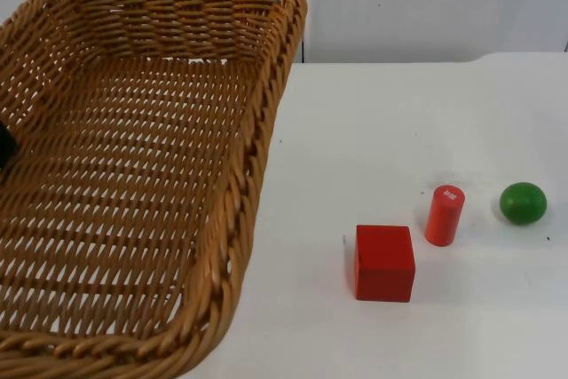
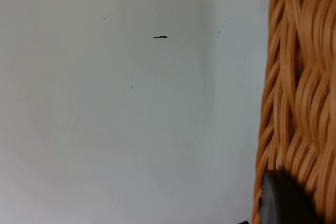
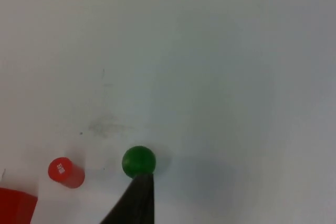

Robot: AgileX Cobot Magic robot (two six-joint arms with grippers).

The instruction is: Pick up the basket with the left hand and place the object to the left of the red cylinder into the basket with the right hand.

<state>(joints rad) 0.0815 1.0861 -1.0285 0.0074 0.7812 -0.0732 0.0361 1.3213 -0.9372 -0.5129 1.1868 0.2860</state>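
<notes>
So the basket (image 1: pixel 133 175) is already up off the worktop (image 1: pixel 399 130) and tilted toward the top camera, taking up the whole left side of that view. The left gripper (image 2: pixel 286 198) is clamped on its rim; in the left wrist view you can see a black fingertip pressed right against the weave. That half of the job looks done to me. What's left is the right arm's part. The row on the worktop goes cube (image 1: pixel 384 262), then cylinder (image 1: pixel 444 215), then a green ball (image 1: pixel 523 202), all a bit apart from each other and none touching. The cube sits just left of the cylinder, which is the one to grab, and it hasn't been touched yet. The right gripper (image 3: pixel 137 203) hangs over the worktop above the ball end of the row, with one dark finger poking toward the ball, and I honestly can't tell how wide it's set. My guess for the next move: swing it across to the cylinder, come down square over it without bumping the cube, grip its round sides, then carry it over the basket's near rim.
</notes>
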